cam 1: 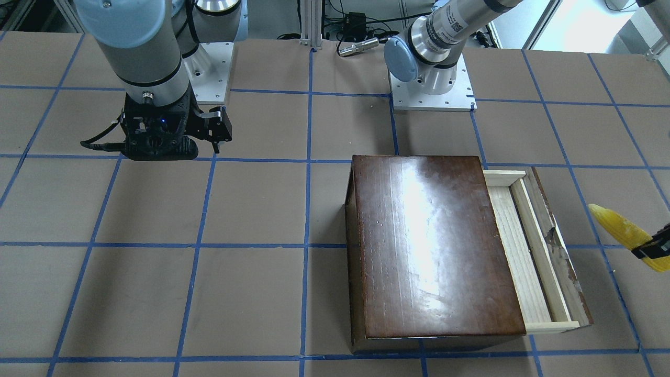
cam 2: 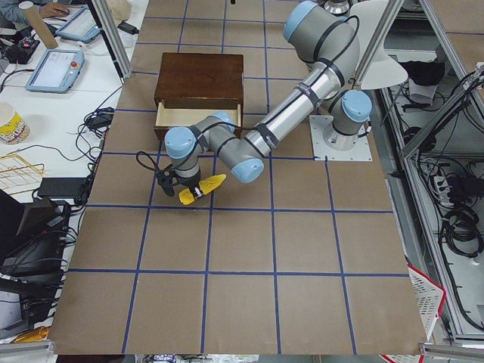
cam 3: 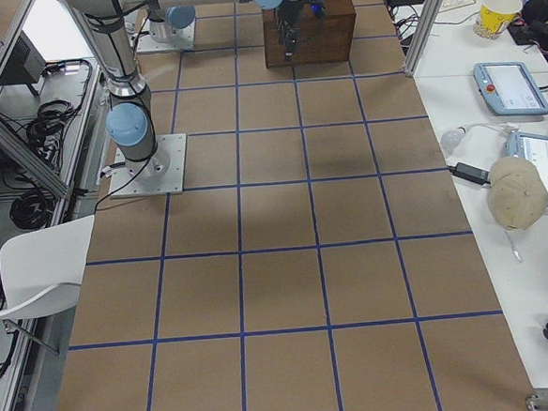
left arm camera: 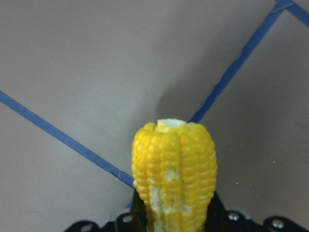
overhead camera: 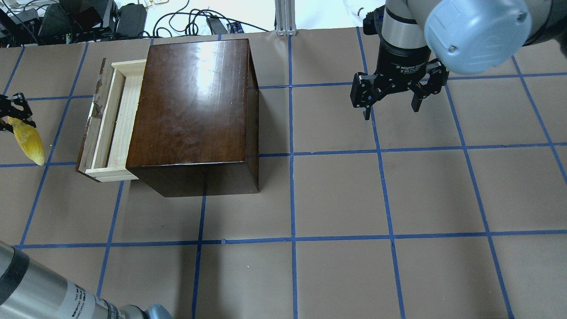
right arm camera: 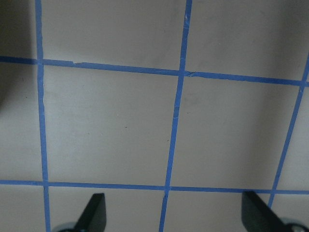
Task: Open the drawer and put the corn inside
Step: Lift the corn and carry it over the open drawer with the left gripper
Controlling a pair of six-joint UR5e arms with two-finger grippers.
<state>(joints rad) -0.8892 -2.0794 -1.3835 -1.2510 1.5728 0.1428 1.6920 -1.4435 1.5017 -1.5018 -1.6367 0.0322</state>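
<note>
The table (overhead camera: 336, 195) is covered in brown paper gridded with blue tape. The corn (cam 1: 617, 226) is clamped in the left gripper (cam 1: 650, 248), just beside the pulled-out drawer (overhead camera: 116, 119). The right gripper (overhead camera: 392, 113) is spread wide, empty.

overhead view: box (overhead camera: 195, 106) sitting upper left | drawer (overhead camera: 116, 119) sticking out its left side | corn (overhead camera: 29, 139) hanging at left edge in left gripper (overhead camera: 12, 120), clear of drawer | right gripper (overhead camera: 390, 113) hovering upper right, well apart from box
</note>
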